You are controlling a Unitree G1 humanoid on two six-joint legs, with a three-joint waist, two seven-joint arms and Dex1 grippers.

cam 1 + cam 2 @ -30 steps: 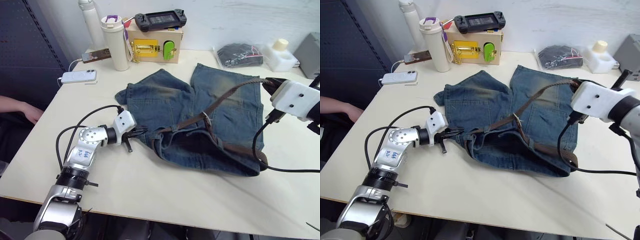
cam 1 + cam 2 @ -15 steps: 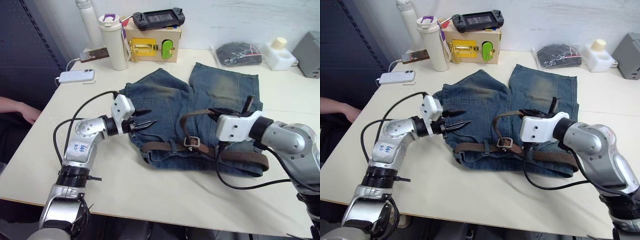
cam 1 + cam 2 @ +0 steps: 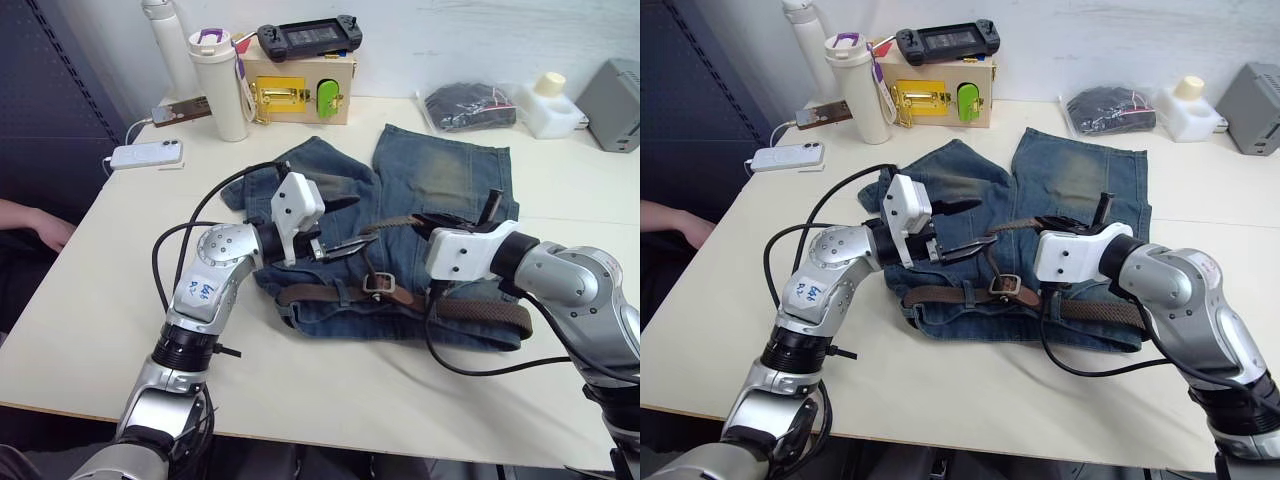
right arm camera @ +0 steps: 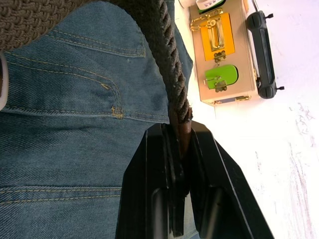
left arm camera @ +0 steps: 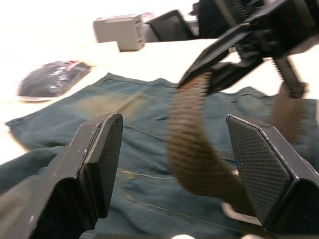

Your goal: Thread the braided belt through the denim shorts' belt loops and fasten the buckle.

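In the centre of the head views the denim shorts (image 3: 440,180) are faded blue with pale yellowish worn patches on both legs, and the braided belt (image 3: 330,296) across the waistband is dark brown with a woven pattern and a silver buckle (image 3: 377,285). Both grippers, the left gripper (image 3: 340,225) and the right gripper (image 3: 425,222), have black fingers on white housings, with black cables trailing over the cream table (image 3: 90,290). At the upper left stand a white tumbler (image 3: 219,85) with a purple lid piece, a beige box (image 3: 298,88) bearing a gold latch and a bright green piece, a black handheld console (image 3: 308,36) on top of it, and a white phone (image 3: 147,155); at the upper right lie a black bundle (image 3: 470,105) in a clear bag and a white bottle (image 3: 548,105) with a pale yellow cap.
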